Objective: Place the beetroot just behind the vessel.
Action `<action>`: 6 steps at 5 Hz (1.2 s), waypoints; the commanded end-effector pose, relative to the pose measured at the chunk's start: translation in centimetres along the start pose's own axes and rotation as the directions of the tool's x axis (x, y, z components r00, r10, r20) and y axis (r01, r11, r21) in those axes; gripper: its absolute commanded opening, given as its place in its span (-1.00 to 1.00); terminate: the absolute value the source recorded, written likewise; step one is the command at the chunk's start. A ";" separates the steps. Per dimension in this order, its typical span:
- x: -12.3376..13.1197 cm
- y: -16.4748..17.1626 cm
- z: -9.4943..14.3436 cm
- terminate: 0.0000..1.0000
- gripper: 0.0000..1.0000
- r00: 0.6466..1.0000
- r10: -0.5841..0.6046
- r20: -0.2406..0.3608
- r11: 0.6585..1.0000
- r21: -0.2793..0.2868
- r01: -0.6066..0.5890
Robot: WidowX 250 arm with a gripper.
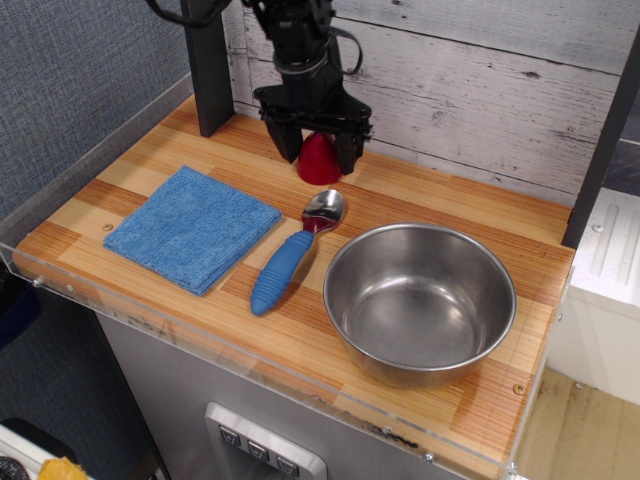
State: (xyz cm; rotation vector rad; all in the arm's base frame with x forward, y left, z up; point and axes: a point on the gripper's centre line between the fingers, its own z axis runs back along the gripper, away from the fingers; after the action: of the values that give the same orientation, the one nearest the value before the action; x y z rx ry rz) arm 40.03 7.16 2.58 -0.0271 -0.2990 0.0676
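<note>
The beetroot, a small glossy dark-red dome with a pointed top, stands on the wooden table near the back wall, left of and behind the vessel. The vessel, a large shiny steel bowl, stands at the front right. My black gripper has come down over the beetroot with one finger on each side of it. The fingers stand apart and I see a slight gap to the toy, so the gripper is open around it. The beetroot's base rests on the table.
A metal spoon with a blue handle lies between the beetroot and the bowl's left side. A folded blue cloth lies at the left. A dark post stands at the back left. A plank wall runs behind the table.
</note>
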 end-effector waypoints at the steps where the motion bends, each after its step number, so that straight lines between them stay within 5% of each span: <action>1: 0.9 1.4 1.0 -1.00 -1.00 0.999 0.012 0.032 0.999 0.050 -0.014; 3: 0.8 1.4 1.9 -1.00 -1.00 0.999 0.011 0.039 0.998 0.060 -0.013; 6: 2.7 -2.6 6.8 -1.00 -1.00 0.987 -0.073 0.141 0.997 0.025 0.070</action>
State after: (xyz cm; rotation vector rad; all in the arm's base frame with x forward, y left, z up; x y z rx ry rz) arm 40.59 4.55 7.16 -0.0045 -0.3762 0.0023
